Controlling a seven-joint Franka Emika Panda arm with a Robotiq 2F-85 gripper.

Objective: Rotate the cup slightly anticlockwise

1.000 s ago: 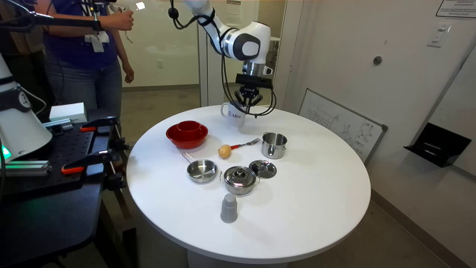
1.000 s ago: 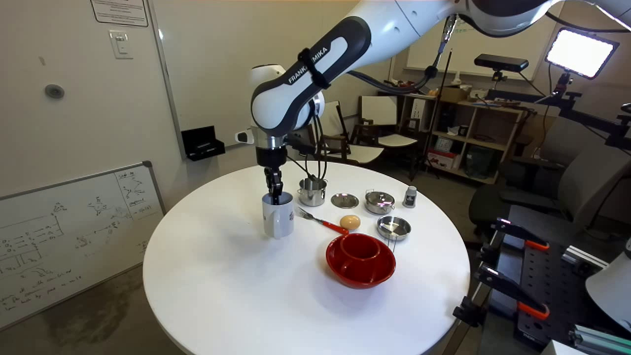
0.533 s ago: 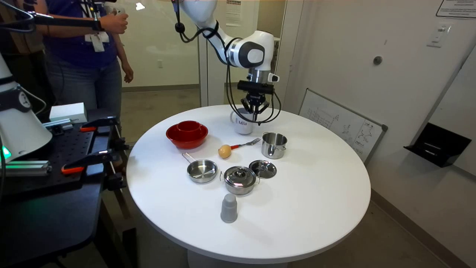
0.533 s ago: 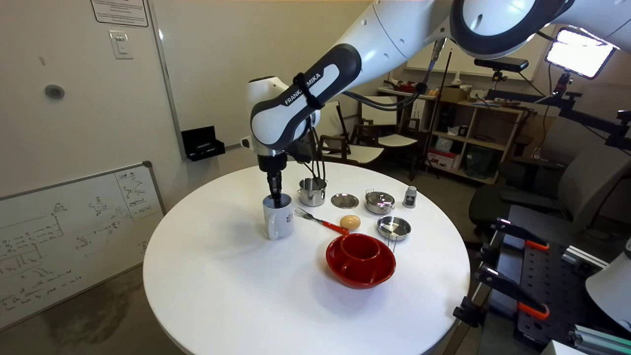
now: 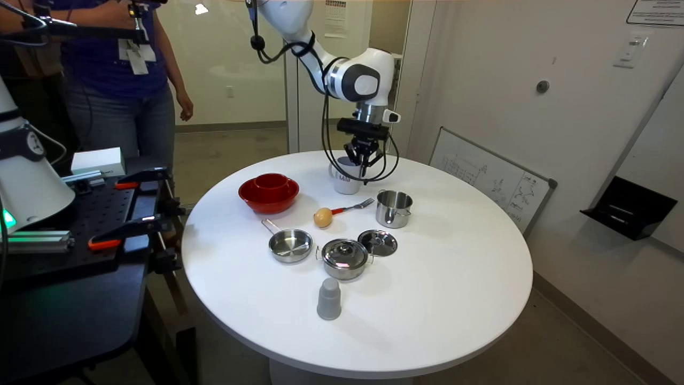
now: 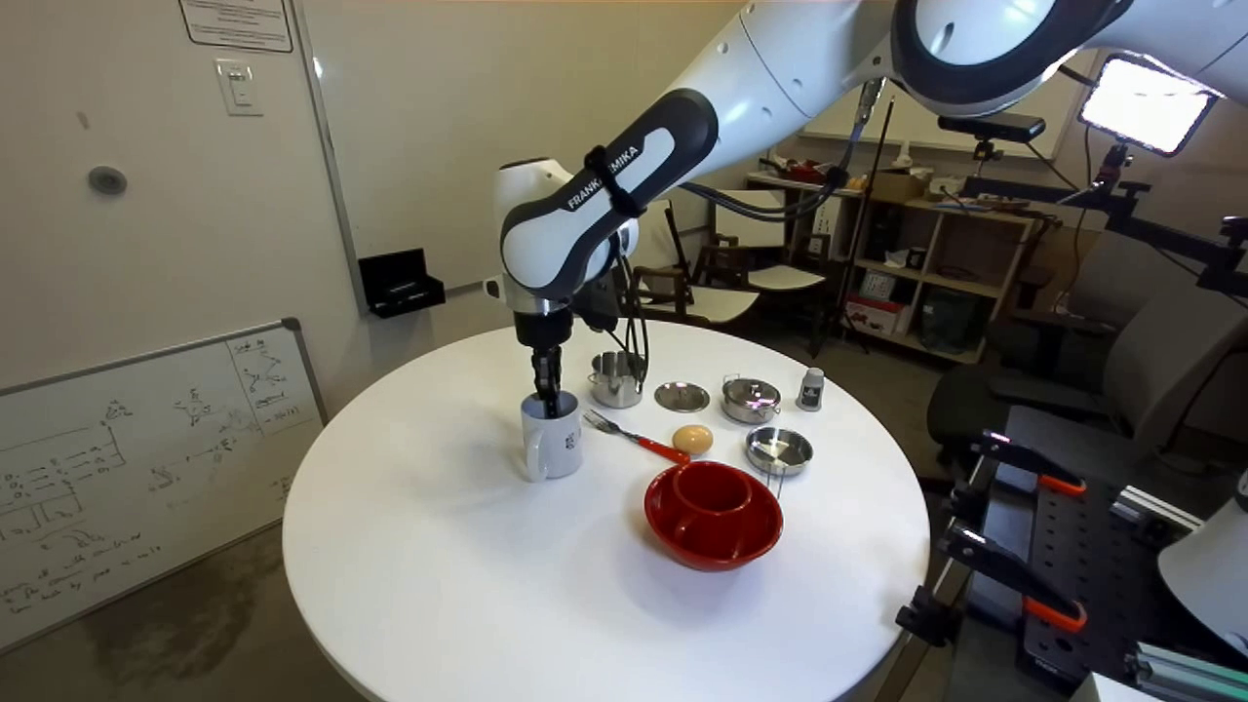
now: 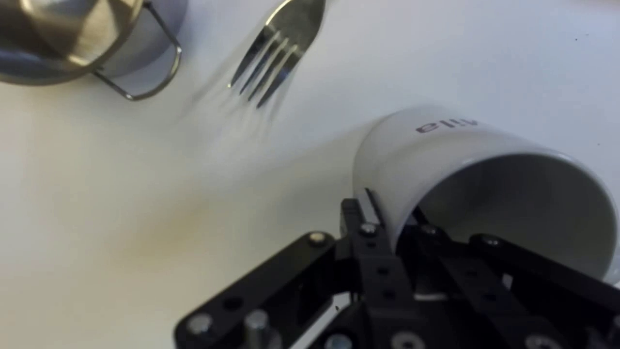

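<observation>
The cup is a white mug with dark lettering, upright at table level. In an exterior view its handle faces the camera, a little to the left. It also shows in an exterior view, partly behind cables, and in the wrist view, where its open rim faces the camera. My gripper is shut on the cup's wall, one finger outside and one inside. The inner fingertip is mostly hidden by the wall. My gripper also shows above the cup in both exterior views.
A steel pot and a red-handled fork lie near the cup. An egg, red bowls, pan, lid, lidded pot and grey piece share the round table.
My gripper and the cup in it have moved lower and shifted slightly. The cup has turned, its handle swinging leftward in an exterior view. The other objects have not moved.
</observation>
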